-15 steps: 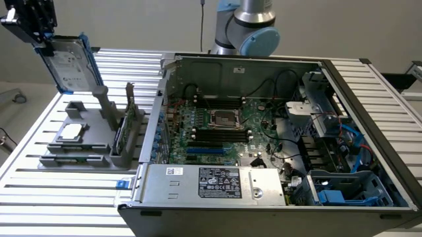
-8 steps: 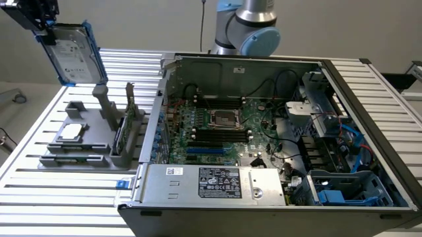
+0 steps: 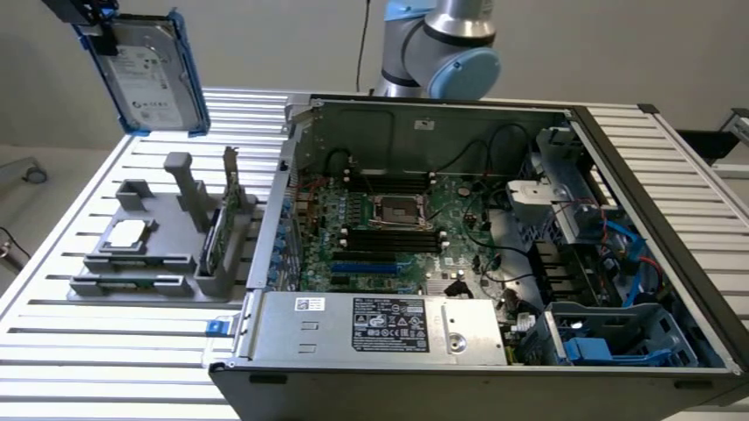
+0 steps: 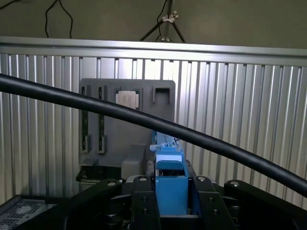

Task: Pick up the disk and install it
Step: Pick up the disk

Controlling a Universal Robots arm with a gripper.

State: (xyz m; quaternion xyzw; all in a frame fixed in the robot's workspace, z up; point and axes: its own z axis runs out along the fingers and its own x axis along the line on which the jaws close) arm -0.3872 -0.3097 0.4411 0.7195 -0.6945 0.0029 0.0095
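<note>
The disk point(image 3: 150, 77), a silver-grey drive with a white label in a bright blue carrier, hangs upright high above the table at the exterior view's left, over the grey parts holder point(image 3: 153, 254). My gripper point(image 3: 94, 17) is shut on its top edge. In the wrist view the blue carrier point(image 4: 170, 184) sits clamped between my black fingers point(image 4: 142, 203), seen edge-on, with the grey holder point(image 4: 127, 120) far below. The open computer case point(image 3: 468, 254) lies to the exterior view's right, its blue drive bay point(image 3: 620, 338) at the near right corner.
The grey holder carries a small square silver chip point(image 3: 129, 232) and an upright green circuit card point(image 3: 231, 210). A black cable point(image 4: 144, 120) crosses the wrist view. The arm's base point(image 3: 439, 48) stands behind the case. The ribbed metal table point(image 3: 105, 342) runs under everything.
</note>
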